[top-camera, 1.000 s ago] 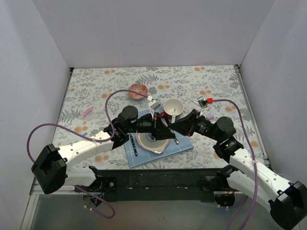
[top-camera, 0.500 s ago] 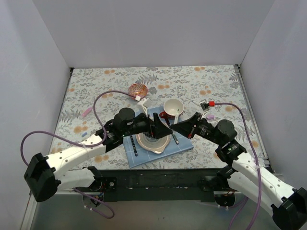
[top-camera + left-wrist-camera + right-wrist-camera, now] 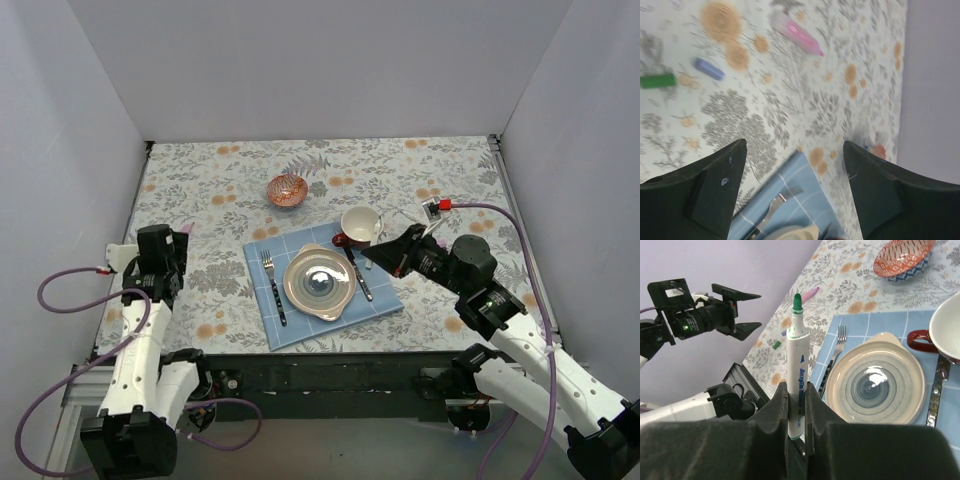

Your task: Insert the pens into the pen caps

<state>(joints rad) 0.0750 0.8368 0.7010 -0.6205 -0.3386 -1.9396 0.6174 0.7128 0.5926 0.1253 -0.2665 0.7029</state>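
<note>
My right gripper (image 3: 796,390) is shut on a white pen with a bare green tip (image 3: 797,355), held upright above the near edge of the blue mat (image 3: 385,300). At the table's left side my left gripper (image 3: 795,147) hangs open with nothing between its fingers. On the cloth near it lie a green pen cap (image 3: 657,80), a bluish-purple pen cap (image 3: 709,69) and a pink pen (image 3: 797,37). The right wrist view also shows the left gripper (image 3: 759,310), the pink pen (image 3: 810,292) and the green pen cap (image 3: 776,344).
A cream plate (image 3: 320,283) sits on the blue mat, with a fork (image 3: 272,285) to its left and a knife (image 3: 358,275) to its right. A white cup (image 3: 360,222) stands on the mat's back right corner, a red patterned bowl (image 3: 287,190) farther back. White walls enclose the table.
My left arm has pulled back from over the plate to the table's left side, and its jaws have opened. The right gripper stays by the plate, shut on the pen.
</note>
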